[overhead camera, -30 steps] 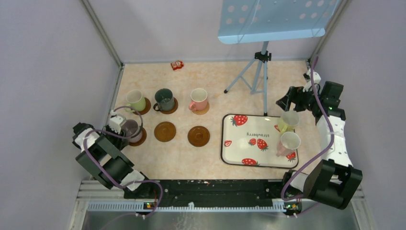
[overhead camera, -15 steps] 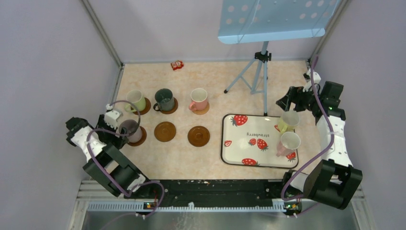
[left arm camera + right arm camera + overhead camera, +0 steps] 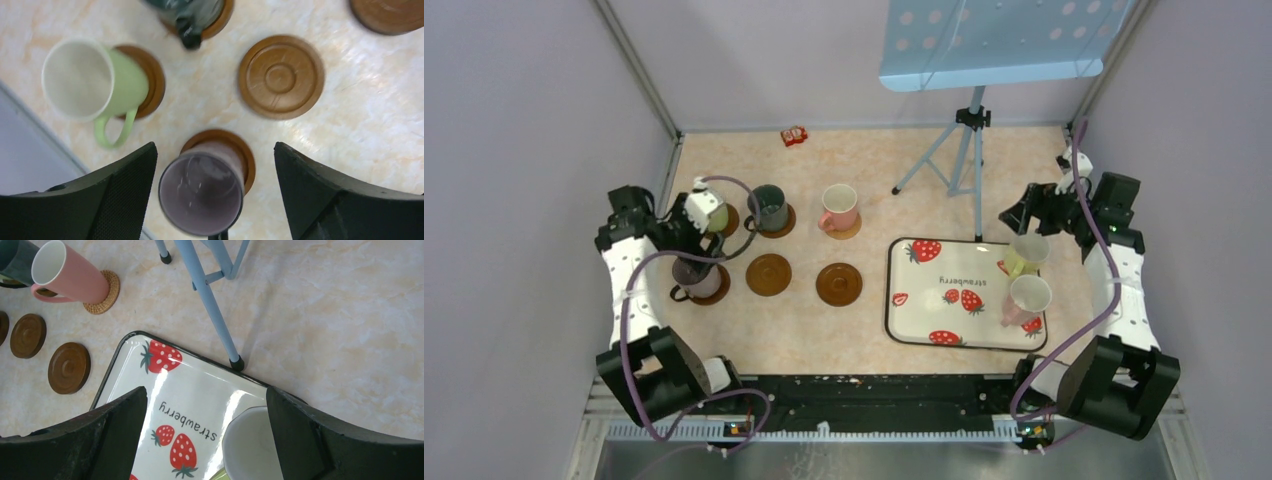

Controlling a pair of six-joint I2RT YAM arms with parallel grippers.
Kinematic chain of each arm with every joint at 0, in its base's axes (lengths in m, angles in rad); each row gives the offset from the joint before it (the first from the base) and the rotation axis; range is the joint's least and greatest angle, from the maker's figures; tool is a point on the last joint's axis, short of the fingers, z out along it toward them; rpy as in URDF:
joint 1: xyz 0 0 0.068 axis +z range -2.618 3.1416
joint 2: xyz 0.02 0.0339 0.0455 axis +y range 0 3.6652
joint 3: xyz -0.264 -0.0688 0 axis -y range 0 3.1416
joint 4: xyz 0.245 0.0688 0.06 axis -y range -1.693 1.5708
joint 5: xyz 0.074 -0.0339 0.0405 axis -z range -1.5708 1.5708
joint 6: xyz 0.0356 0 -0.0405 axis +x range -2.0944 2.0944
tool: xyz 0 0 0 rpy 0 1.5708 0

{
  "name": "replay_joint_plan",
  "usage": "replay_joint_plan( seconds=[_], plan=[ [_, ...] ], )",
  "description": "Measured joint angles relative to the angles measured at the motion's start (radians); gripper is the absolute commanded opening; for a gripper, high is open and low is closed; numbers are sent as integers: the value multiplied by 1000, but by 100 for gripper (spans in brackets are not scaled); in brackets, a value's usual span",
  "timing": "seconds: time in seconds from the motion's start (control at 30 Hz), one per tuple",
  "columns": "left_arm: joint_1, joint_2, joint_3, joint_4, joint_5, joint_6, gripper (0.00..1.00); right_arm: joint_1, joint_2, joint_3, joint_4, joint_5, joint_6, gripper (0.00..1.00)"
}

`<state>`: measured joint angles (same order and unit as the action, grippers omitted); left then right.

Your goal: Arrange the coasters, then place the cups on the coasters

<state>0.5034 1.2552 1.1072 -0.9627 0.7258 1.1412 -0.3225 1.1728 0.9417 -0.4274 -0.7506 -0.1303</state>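
At the tray's (image 3: 924,318) far right corner the yellow cup (image 3: 1028,250) stands just below the right gripper (image 3: 206,392), jaws wide and empty, so I'd say that arm is nearer. The left gripper (image 3: 214,147), wide too, hangs over the mauve cup (image 3: 201,192); the nearest bare coaster (image 3: 839,284) lies left of the tray.

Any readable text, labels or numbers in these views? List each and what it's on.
"strawberry": dark print on the white rectangular strawberry-print tray, upside down in the right wrist view.
Small red packet at the table's far edge: any print is too small to read.
No other text visible.
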Motion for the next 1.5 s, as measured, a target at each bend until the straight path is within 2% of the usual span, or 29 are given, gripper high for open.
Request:
replay_joint_plan(
  seconds=[0.1, 0.23, 0.33, 0.47, 0.63, 0.9, 1.07, 1.27, 1.5],
  plan=[
    [-142, -21, -1, 24, -31, -42, 72, 0, -9, -11, 1, -4, 0, 88],
    [-299, -27, -34, 66, -79, -77, 57, 0, -18, -13, 1, -11, 0, 88],
    [-404, -26, -116, 127, -145, -98, 49, 0, -23, -13, 1, -17, 0, 88],
    [-480, 1, -213, 197, -224, -113, 41, 0, -28, -13, 1, -26, 0, 88],
    [-530, 63, -268, 291, -295, -126, 33, 0, -40, -19, 4, -37, 0, 88],
    [-551, 126, -268, 467, -340, -163, 31, 0, -45, -27, 8, -41, 0, 88],
    [-558, 145, -291, 570, -351, -179, 25, 0, -47, -27, 8, -42, 0, 88],
    [-573, 176, -314, 639, -359, -179, 16, 0, -47, -27, 8, -42, 0, 88],
    [-586, 214, -327, 709, -389, -176, 15, 0, -47, -28, 8, -45, 0, 88]
  ],
)
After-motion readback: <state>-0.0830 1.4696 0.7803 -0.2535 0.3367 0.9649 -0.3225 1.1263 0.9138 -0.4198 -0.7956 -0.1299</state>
